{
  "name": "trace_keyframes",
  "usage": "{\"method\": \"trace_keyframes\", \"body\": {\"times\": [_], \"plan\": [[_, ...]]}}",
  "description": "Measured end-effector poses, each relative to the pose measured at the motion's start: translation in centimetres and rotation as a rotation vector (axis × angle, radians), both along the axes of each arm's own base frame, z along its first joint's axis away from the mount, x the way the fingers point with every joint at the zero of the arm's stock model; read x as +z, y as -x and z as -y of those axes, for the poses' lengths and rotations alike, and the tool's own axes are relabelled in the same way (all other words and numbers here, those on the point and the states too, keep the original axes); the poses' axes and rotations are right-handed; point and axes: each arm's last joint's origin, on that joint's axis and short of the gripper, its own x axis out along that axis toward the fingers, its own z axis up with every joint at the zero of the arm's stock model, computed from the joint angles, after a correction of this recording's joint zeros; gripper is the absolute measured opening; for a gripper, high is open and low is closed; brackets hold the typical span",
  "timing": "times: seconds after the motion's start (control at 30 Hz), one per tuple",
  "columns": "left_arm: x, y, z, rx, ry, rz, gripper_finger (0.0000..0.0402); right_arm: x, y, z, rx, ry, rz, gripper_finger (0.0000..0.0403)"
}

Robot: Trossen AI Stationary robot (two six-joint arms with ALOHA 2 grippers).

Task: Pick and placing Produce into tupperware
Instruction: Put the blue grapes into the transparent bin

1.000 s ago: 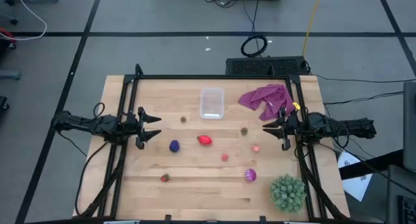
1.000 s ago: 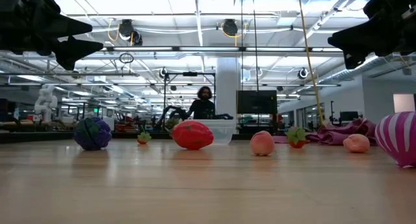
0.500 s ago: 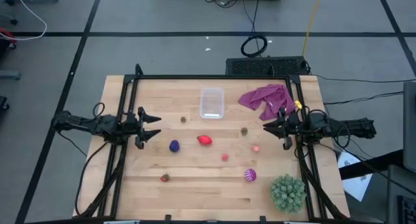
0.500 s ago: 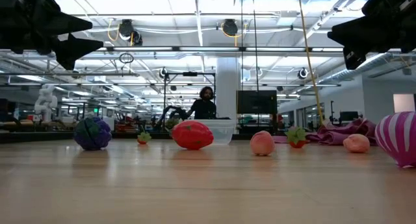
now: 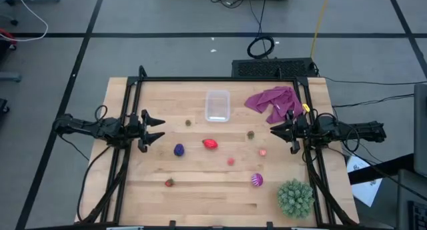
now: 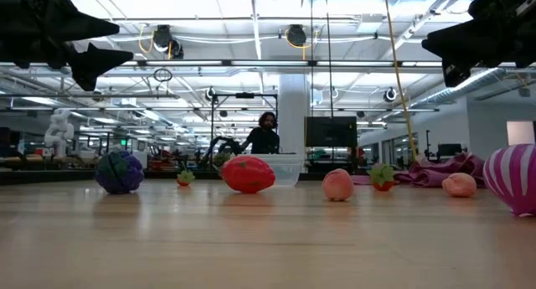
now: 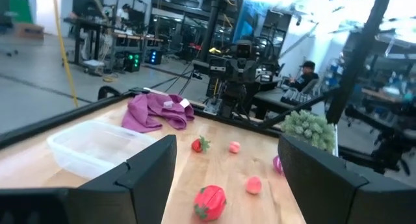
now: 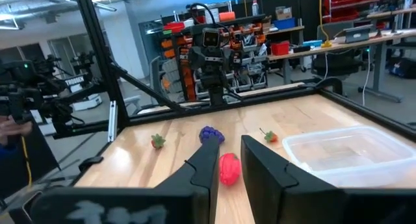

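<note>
Your high view looks straight down from well above the tupperware [image 5: 217, 105], taking in the whole table [image 5: 200, 197], while your low view sits at tabletop height on the near edge, facing level across towards the tupperware [image 6: 285, 167] and the room behind it. Each wrist view looks inward, close and low, from an opposite side of the tupperware [image 7: 97, 146] [image 8: 341, 152]; all four share it and the red produce piece [image 5: 210, 144] [image 6: 248, 173] [image 7: 209, 201] [image 8: 229, 168] beside it.
</note>
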Motion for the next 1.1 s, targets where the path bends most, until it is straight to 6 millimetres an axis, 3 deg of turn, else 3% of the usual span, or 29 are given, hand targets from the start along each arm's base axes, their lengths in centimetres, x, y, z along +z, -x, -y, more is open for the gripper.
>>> {"method": "trace_keyframes", "body": {"times": [0.13, 0.27, 0.43, 0.57, 0.7, 0.87, 1.1], "plan": [[0.0, 0.0, -0.1, 0.041, 0.043, 0.006, 0.0273, 0.7, 0.0, 0.0, -0.004, 0.052, 0.068, 0.0057], [0.7, 0.2, -0.3, 0.076, 0.057, 0.033, 0.0273, 2.4, 0.4, 0.0, -0.027, 0.15, 0.249, 0.0057], [4.7, 1.3, -0.3, 0.004, 0.064, 0.09, 0.0273, 4.5, 0.7, -0.2, 0.001, 0.265, 0.446, 0.0057], [8.9, 2.1, -0.3, -0.031, 0.071, 0.024, 0.0273, 7.1, 0.4, -0.3, 0.016, 0.313, 0.468, 0.0057], [13.1, 1.5, 0.0, -0.024, 0.08, -0.07, 0.0273, 11.0, -1.1, -0.4, 0.018, 0.359, 0.407, 0.0057], [18.5, 0.1, 0.4, 0.016, 0.11, -0.213, 0.0273, 17.8, -4.1, -0.7, 0.051, 0.384, 0.243, 0.0057], [23.7, -1.7, 0.9, 0.115, 0.17, -0.458, 0.0273, 26.5, -7.5, -1.0, 0.085, 0.412, 0.04, 0.0057]]}}
